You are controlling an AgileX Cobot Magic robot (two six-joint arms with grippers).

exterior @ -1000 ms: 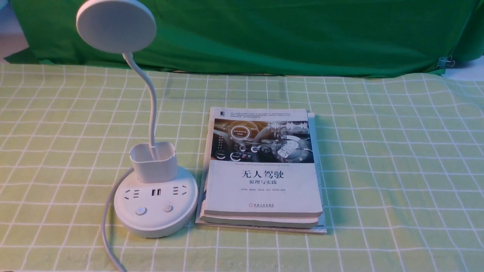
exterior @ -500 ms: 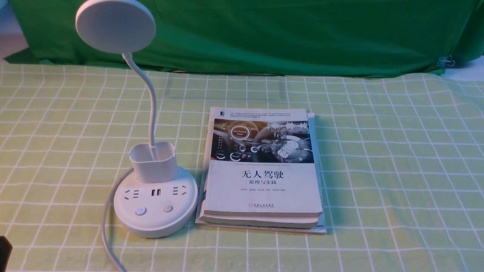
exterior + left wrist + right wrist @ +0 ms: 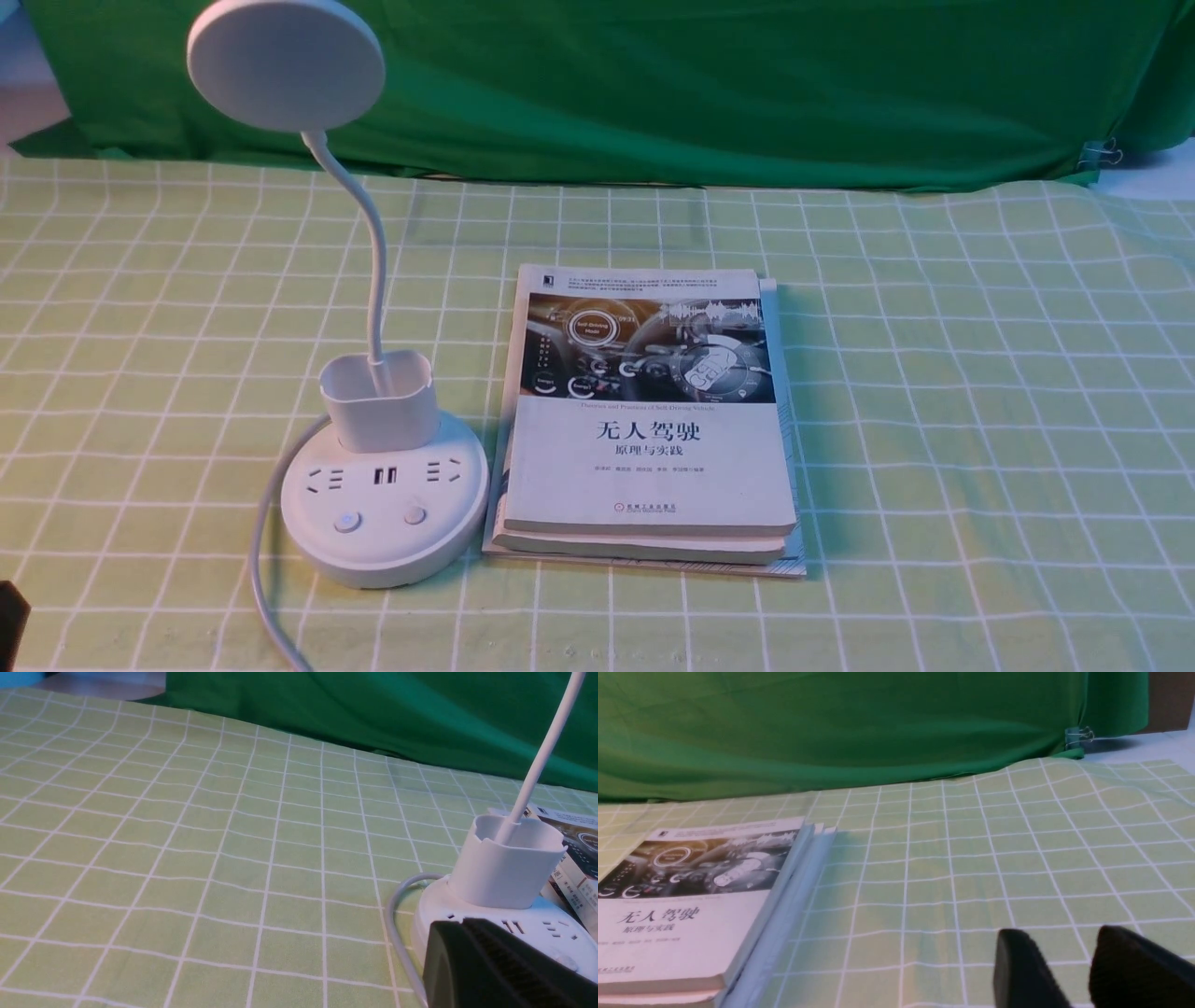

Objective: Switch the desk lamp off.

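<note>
The white desk lamp stands at the near left of the table. In the front view I see its flat round head (image 3: 285, 63), thin bent neck (image 3: 373, 252), small cup holder (image 3: 378, 399) and round base (image 3: 385, 523). The base carries sockets and two buttons (image 3: 347, 521). My left gripper (image 3: 460, 926) is shut and empty. It is well above the table, short of the base (image 3: 537, 924) and to its left. Only a black corner of it shows in the front view (image 3: 11, 607). My right gripper (image 3: 1057, 942) is open and empty over bare cloth, right of the books.
A stack of books (image 3: 649, 420) lies right beside the lamp base. The lamp's white cord (image 3: 266, 560) curves off the base's left side toward the table's near edge. A green checked cloth (image 3: 980, 420) covers the table, and a green curtain (image 3: 700, 84) hangs behind.
A black part of my left gripper has come into the bottom left corner of the front view and has held still since. The lamp and books have not moved.
</note>
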